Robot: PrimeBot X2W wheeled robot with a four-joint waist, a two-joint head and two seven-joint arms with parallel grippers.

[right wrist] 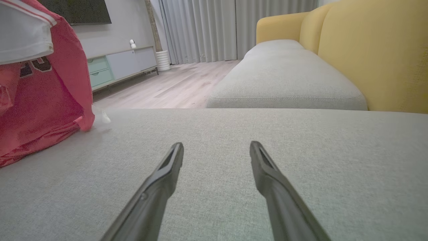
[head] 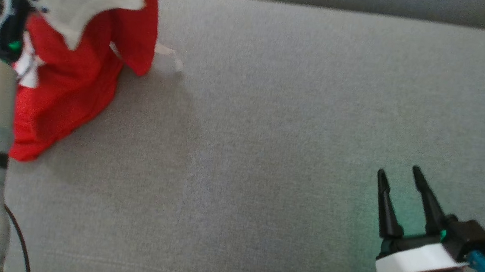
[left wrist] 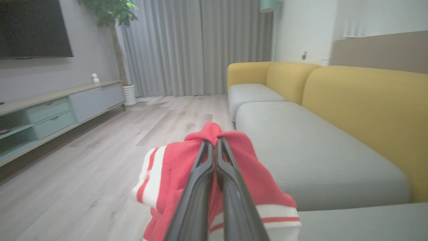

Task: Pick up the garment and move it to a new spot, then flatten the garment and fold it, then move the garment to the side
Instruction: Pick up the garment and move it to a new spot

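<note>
Cloth like this red and white garment [left wrist: 247,160] looks light, limp and a little slick, so expect it to sag, swing and bunch rather than keep any shape. Your left gripper [left wrist: 215,141] is closed tight, its two fingers pinching a small ridge of red fabric right at the tips. The rest of the garment drapes down on both sides of the fingers and beneath them. From the head view its lower folds [head: 69,83] rest on the grey seat [head: 268,133] below that gripper, so it seems only partly lifted. With so small a pinch on smooth fabric, I would judge that a quick pull could let it slide out, so move it gently. Your right gripper [head: 398,170] has its jaws spread wide with nothing between them. It sits low over bare seat, and the garment lies well off to its left [right wrist: 43,100]. For flattening, a single mid-cloth pinch will not spread anything. You will likely want a second hold at an edge, and the white-banded trim [left wrist: 153,174] to the left of the closed fingers looks like the firmest part to take. Which part of the garment that trim belongs to I cannot tell from here.
</note>
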